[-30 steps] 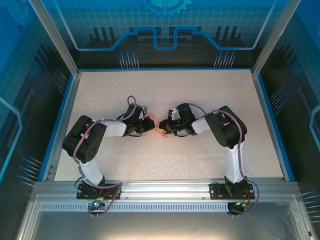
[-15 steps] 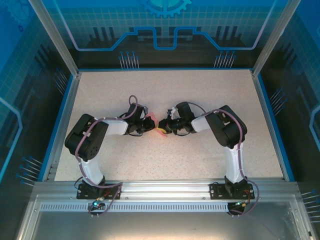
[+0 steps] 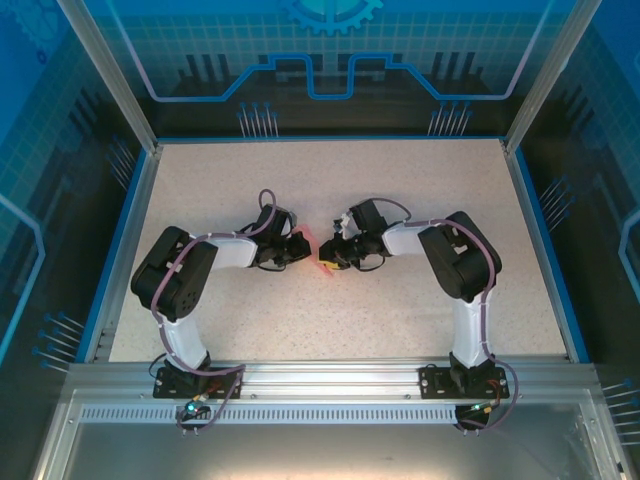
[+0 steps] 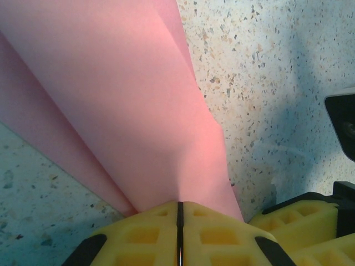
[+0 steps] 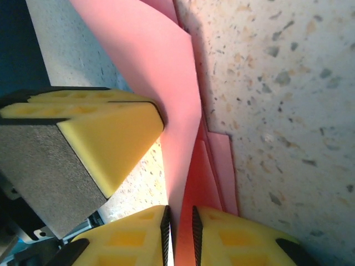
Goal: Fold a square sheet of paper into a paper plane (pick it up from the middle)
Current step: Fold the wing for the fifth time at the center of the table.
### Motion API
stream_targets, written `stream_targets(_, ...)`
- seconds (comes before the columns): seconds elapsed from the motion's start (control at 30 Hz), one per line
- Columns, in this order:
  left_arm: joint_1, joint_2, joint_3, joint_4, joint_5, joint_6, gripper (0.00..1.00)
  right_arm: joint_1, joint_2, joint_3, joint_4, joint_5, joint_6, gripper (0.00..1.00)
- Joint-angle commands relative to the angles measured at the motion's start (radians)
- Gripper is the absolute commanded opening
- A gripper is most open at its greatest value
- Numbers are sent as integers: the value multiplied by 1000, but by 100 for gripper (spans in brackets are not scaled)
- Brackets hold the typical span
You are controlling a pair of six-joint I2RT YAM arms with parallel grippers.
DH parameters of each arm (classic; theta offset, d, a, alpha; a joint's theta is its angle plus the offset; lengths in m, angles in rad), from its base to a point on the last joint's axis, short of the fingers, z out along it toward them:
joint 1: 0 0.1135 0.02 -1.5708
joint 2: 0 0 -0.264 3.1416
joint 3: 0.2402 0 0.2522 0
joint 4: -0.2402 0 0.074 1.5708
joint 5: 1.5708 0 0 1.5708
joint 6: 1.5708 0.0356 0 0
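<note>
Pink folded sheet [image 4: 138, 111] is undergoing mid-fold creasing, left gripper [image 4: 179, 221] pinching it tight, right gripper [image 5: 181, 230] standing slightly parted around it at lower frame; a square re-clamp is judged next.

The paper sheet [image 4: 127, 111] runs past both wrist views' edges.

The paper sheet [image 4: 127, 111] is plain pink-red with no print, going deeper red where the layers overlap. The table [image 3: 420, 210] is beige, speckled with dark and tan flecks, and has a blue rim [image 3: 128, 240]. The left gripper [image 4: 179, 209] is yellow with black trim, and the right gripper [image 5: 180, 221] is the same. One finger [image 5: 39, 166] has a grainy grey side face. The arms [image 3: 180, 280] are black and white, with purple-grey cables [image 3: 262, 205]. The enclosure panels [image 3: 330, 60] are blue with a pale grid and circuit-line graphic. The base rail [image 3: 330, 378] is silver.
</note>
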Motion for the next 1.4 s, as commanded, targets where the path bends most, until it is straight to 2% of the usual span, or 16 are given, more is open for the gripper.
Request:
stream_targets(0.0, -1, 34, 15, -65, -28, 24, 12, 8, -19, 10, -176, 42, -74, 19)
stream_targets(0.4, -1, 36, 18, -73, -35, 33, 12, -5, 2, -23, -159, 69, -67, 2)
stream_targets(0.67, -2, 20, 20, -60, -16, 29, 13, -45, 22, -74, -17, -41, 31, 0)
stream_targets(1.0, -6, -73, -14, 78, 152, -4, 26, -52, 68, -88, 68, -98, 135, 0)
stream_targets(1.37, -17, -41, -49, 103, 150, -6, 19, -62, 99, -94, 70, -96, 207, 0)
